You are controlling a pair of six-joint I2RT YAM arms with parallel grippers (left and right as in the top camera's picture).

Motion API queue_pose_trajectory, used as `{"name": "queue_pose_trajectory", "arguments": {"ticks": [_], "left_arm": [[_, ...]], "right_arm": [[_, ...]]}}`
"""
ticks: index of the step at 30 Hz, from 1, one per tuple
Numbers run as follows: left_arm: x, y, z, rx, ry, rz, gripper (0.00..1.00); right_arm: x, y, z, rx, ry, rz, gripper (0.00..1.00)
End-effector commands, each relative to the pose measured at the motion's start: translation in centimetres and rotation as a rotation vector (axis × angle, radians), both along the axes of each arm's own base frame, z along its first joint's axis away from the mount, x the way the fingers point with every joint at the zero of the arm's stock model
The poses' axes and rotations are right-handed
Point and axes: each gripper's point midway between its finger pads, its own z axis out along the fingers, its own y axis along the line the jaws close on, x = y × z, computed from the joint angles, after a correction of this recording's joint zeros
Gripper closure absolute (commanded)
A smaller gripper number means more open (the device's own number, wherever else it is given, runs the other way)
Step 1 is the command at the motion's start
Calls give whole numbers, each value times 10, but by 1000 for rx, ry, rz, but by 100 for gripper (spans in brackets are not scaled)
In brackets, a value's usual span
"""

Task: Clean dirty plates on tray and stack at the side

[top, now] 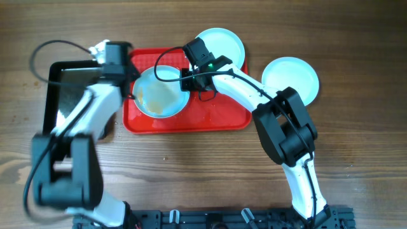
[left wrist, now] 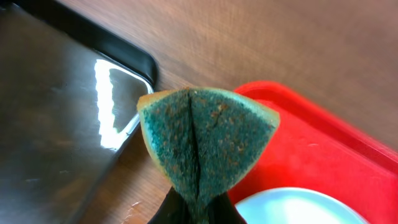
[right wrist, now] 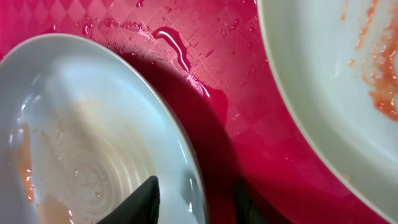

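in the tray's (top: 216,119) left half lies a smeared plate (top: 159,95), the right gripper's (right wrist: 198,202) jaws parted astride its rim. over the tray's far left corner the left gripper (left wrist: 196,208) pinches a folded sponge (left wrist: 208,140). a streaked plate (top: 219,43) sits at the tray's far right corner, and a third plate (top: 290,79) lies off the tray, to its right.

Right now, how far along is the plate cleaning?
Done: the clean plate sits on the table, right of the tray. In hand: the middle plate on the tray shows orange sauce patches still. The right fingers straddle its rim, apart, while the left fingers pinch a green sponge nearby. Left: the streaked plate at the tray's far corner looks unwashed, and nothing is stacked yet.
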Motion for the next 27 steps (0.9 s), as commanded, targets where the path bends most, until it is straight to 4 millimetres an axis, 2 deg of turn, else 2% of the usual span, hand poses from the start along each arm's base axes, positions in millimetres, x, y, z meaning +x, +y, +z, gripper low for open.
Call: {"name": "queue_pose_trajectory", "arguments": {"ticks": [1,3,6,9,10,13,16,20,27], "left_arm": [[-17,1,46,-167,-40,-47,96],[-31,9,51,-181,-17,-30,96],[-43,9,47,-189,34,-39,96],[-56,1,36,-190,105,-97,96],[-58,1,34,-185,118,-106,96],[-61,0,32,-188,133,-104,93],[-62,0,32,-188,135,-104,93],[-63,4,31,-172,141,-92,96],[-63,8,32,-152,139,-77,96]], "right_arm": [[-6,-2,-9,-2,35,8,58],[-9,0,-11,10,52,13,60],[-18,4,-16,38,92,31,69],[-33,3,-27,58,160,23,87],[-37,2,-29,60,175,23,96],[-38,2,-30,63,179,26,96],[-30,4,-13,111,164,34,96],[-12,-14,31,123,75,31,96],[-3,-65,81,-136,-116,-11,96]]}}
